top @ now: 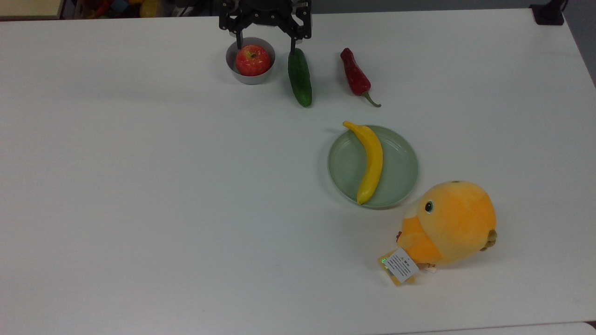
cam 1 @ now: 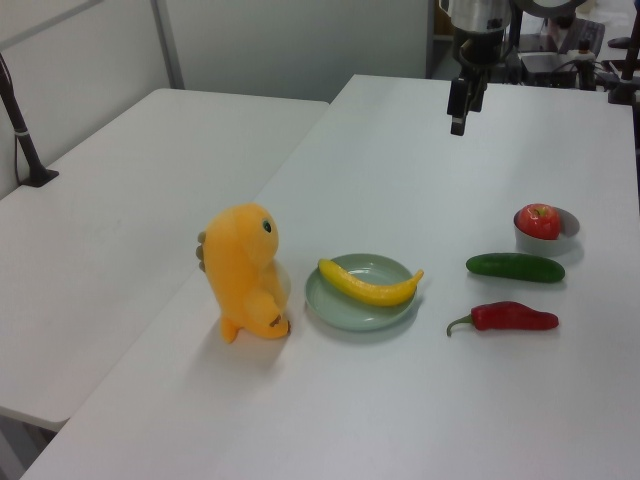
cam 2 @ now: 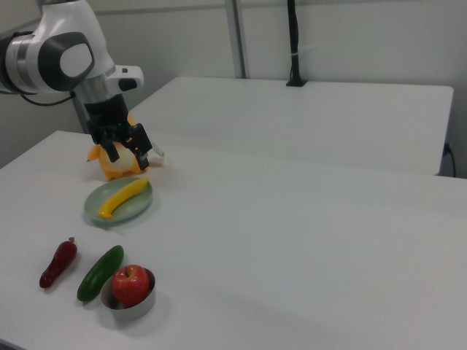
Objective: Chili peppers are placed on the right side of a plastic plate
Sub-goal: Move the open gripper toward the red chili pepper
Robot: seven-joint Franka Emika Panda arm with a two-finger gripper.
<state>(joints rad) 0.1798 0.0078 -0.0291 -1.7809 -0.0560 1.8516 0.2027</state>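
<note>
Chili peppers (top: 355, 72): one, lying on table (top: 139, 186) beside one plastic plate (top: 400, 172).

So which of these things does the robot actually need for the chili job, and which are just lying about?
Belong to the job:
chili pepper
plastic plate
claw, open, empty, up above the table

Just lying about:
banana, on the plate
cucumber
apple in a grey bowl
orange plush toy

No text can be read. The white tag (top: 401, 265) on the orange plush toy (top: 449, 223), well away from the gripper (top: 265, 45) in the top view, carries printed lines too small to make out.
</note>
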